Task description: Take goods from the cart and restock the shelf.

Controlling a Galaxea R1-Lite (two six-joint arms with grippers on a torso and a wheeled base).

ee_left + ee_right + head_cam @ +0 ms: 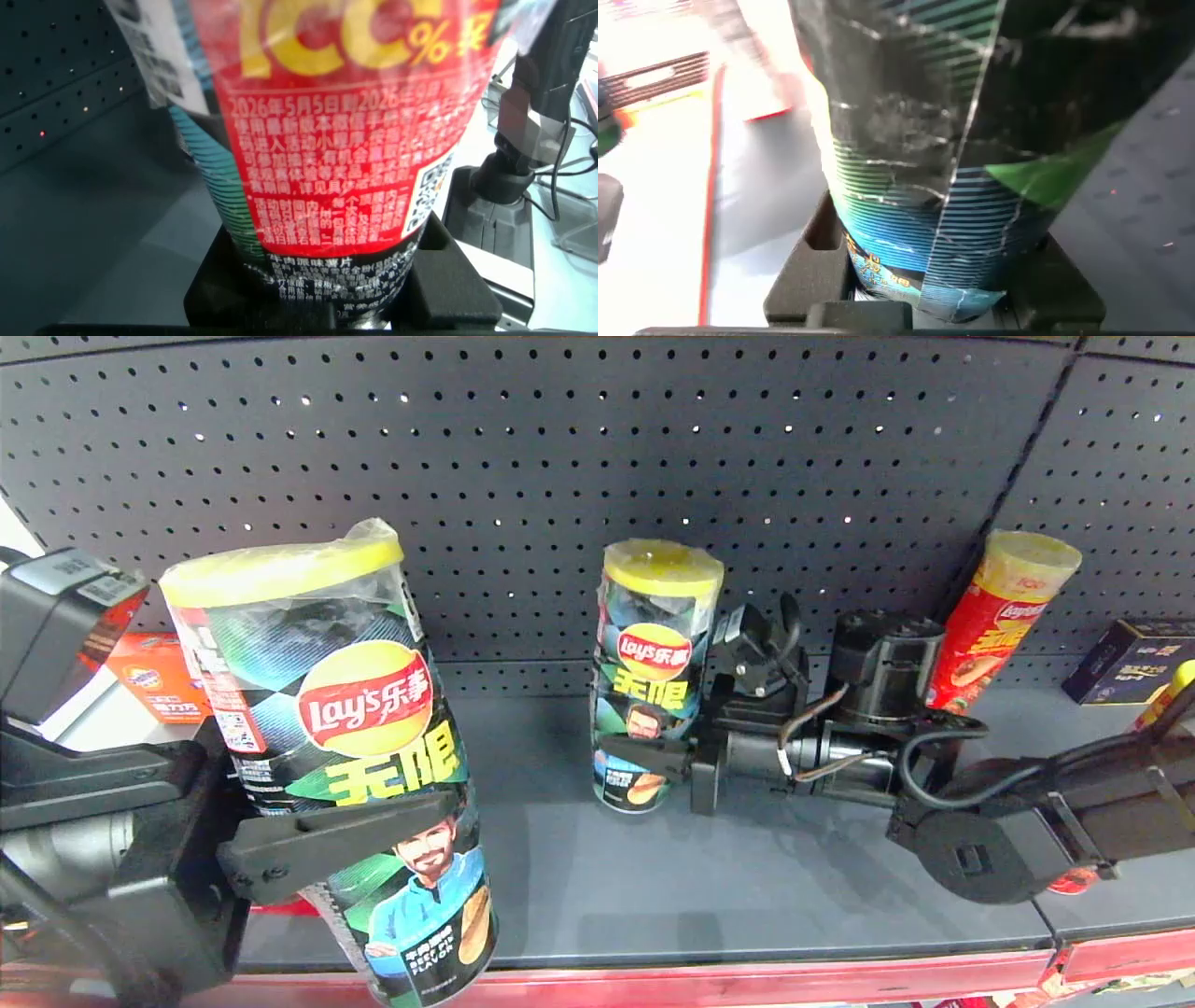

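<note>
You are clamping the left gripper [420, 793] on a tall film-wrapped cardboard chip can with a yellow lid [345, 709], slightly tilted over the grey shelf's [747, 887] front-left edge. You are clamping the right gripper [625, 737] on a second yellow-lidded can [658, 616], upright mid-shelf. Judging: light, stiff tubes, crushable, film slippery; mid-body is serving best as the hold. Labels are showing a red oval logo and yellow characters.
</note>
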